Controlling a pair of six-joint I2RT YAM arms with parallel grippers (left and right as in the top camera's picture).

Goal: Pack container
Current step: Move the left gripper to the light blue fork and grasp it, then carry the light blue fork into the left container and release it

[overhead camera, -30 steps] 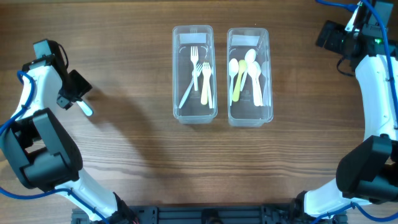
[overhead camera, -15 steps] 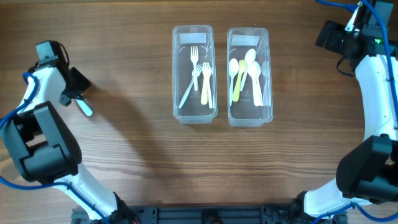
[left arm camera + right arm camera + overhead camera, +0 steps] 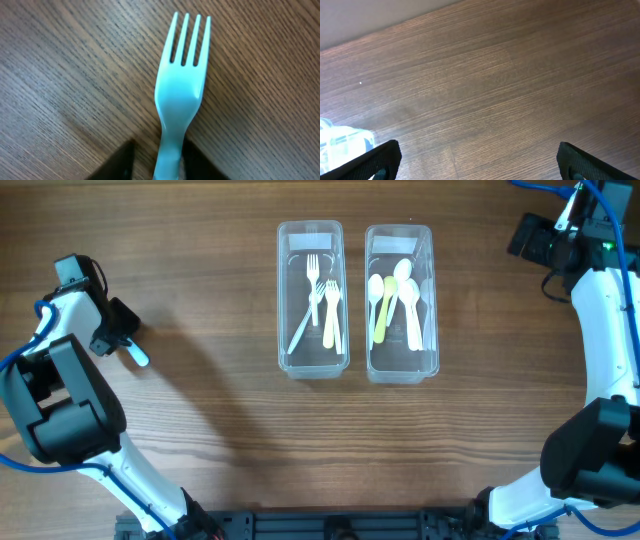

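- Overhead: the left arm folds back toward the table's left edge. The left gripper [image 3: 124, 340] is closing around a pale blue plastic fork [image 3: 137, 354] above the wood-grain table [image 3: 200, 430].
- The fork sits well apart from the 2 tubs. The clear plastic fork tub [image 3: 313, 362] holds white and yellow forks. Just beside it, the clear plastic spoon tub [image 3: 401, 372] holds white and yellow spoons.
- The right arm stretches to the far right corner, with the right gripper [image 3: 522, 237] beyond the tubs.
- Left wrist: 4 smooth tines point away, and the glossy handle lies between closing dark fingers [image 3: 122, 160].
- Right wrist: the jaws stand wide apart, with black fingertips [image 3: 380, 159] at the lower corners over matte wood.
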